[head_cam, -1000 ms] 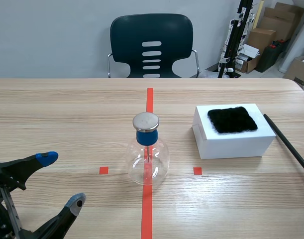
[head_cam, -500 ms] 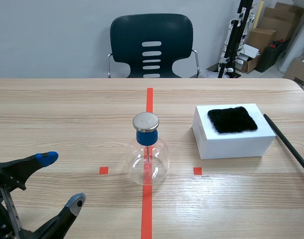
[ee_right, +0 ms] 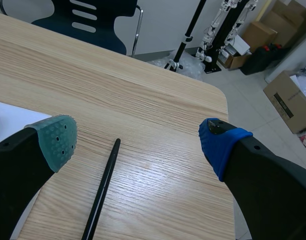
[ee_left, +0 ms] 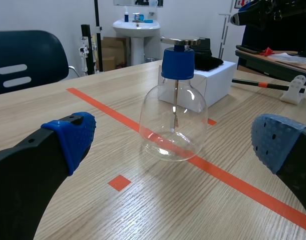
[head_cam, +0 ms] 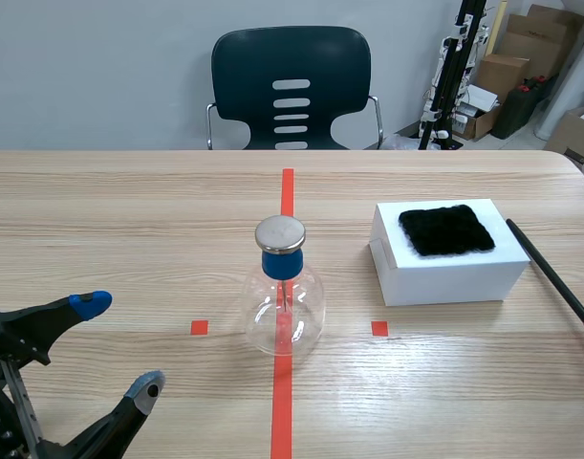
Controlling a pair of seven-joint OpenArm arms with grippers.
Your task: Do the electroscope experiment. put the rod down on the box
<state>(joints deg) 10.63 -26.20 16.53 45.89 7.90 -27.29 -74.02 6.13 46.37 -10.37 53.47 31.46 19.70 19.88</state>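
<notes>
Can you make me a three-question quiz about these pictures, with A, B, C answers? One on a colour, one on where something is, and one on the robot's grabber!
1. What colour is the flask's stopper?
A. Green. B. Yellow. C. Blue.

2. Where is the rod?
A. On the table, beside the box. B. On top of the box. C. Inside the flask.

3. How is the right tool?
A. Shut on the rod. B. Open. C. Shut on nothing.

Answers: C, the stopper in the flask's neck is blue. A, the rod lies on the wood by the box's side. B, its pads stand far apart over the rod.
</notes>
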